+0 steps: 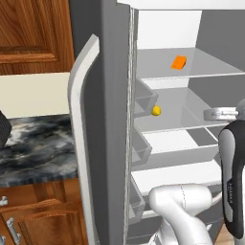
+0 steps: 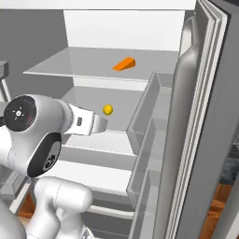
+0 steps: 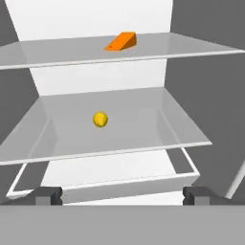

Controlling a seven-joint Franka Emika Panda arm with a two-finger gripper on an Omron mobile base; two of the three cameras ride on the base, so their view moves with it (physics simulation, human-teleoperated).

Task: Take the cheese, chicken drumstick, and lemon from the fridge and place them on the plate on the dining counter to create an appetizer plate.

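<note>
Two dark fingertips [image 3: 48, 195] of your tool [image 3: 122, 196] stand far apart at the bottom of the hand view, spread wide with nothing between them. The tool points straight into the open fridge [image 1: 191, 143], well short of the food. From the right base view you see the arm's wrist reaching in toward the middle shelf, though the fingertips themselves are hard to make out there.

Ahead of the tool, the lemon [image 3: 100, 119] sits alone on the middle glass shelf [image 3: 110, 139], roughly centred and apart from the shelf edges. You can find the same lemon [image 1: 156, 111] in the left base view near the door side of that shelf, and in the right base view [image 2: 108, 109] just beyond the wrist.

One shelf higher, the cheese [image 3: 121, 41] rests on the upper shelf [image 3: 72, 50], about halfway back; it also shows in both base views [image 1: 179, 62] [image 2: 124, 64].

Further out, the fridge door [image 1: 103, 143] stands swung open, with its long pale handle [image 1: 79, 134]. Beside it lies a marbled surface [image 1: 33, 143] over wooden cabinets [image 1: 43, 215].
</note>
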